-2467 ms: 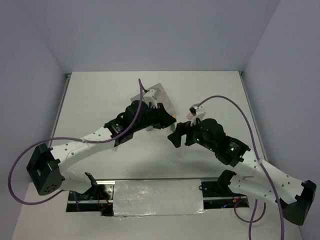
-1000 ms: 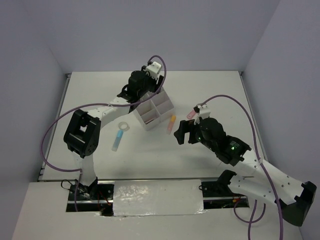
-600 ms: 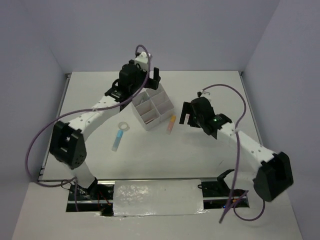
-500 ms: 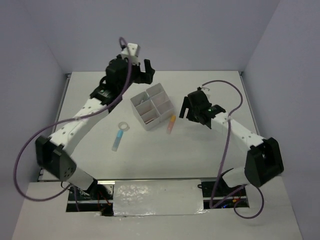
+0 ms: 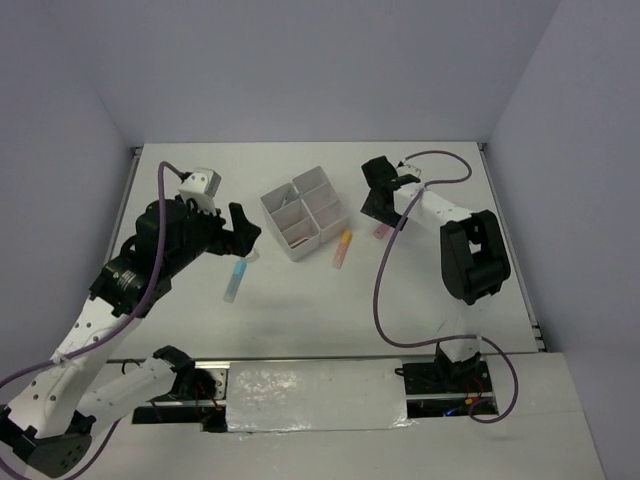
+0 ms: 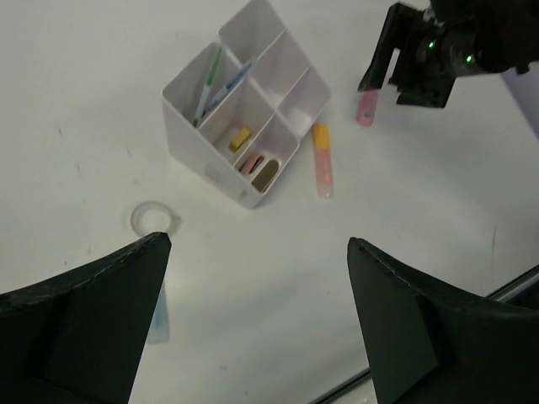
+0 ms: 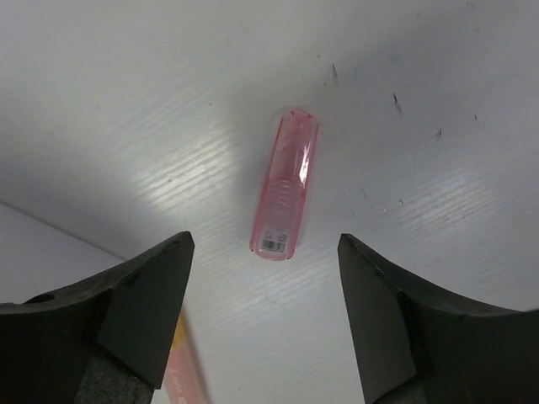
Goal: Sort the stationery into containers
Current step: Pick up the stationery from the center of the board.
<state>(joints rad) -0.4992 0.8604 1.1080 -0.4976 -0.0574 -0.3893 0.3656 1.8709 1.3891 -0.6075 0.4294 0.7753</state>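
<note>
The white six-compartment organiser (image 5: 279, 233) stands mid-table. In the left wrist view the organiser (image 6: 202, 151) holds thin pens (image 6: 212, 84), a tan eraser (image 6: 241, 138) and short pink and brown pieces (image 6: 257, 170). An orange-pink highlighter (image 5: 343, 248) lies right of it, a pink piece (image 5: 381, 231) farther right. A blue piece (image 5: 235, 282) and a tape roll (image 6: 154, 219) lie to the left. My left gripper (image 5: 240, 226) hangs open and empty above them. My right gripper (image 7: 263, 246) is open, low over the pink piece (image 7: 285, 195), which lies on the table just ahead of its fingertips.
The white table ends at a metal rail (image 5: 125, 215) on the left and grey walls behind. The right arm's purple cable (image 5: 385, 270) loops over the near right of the table.
My left arm has moved from above the organiser to the left of it, its jaws fully open. My right gripper has swung to the far side over the pink piece, its jaws narrowing slightly.
</note>
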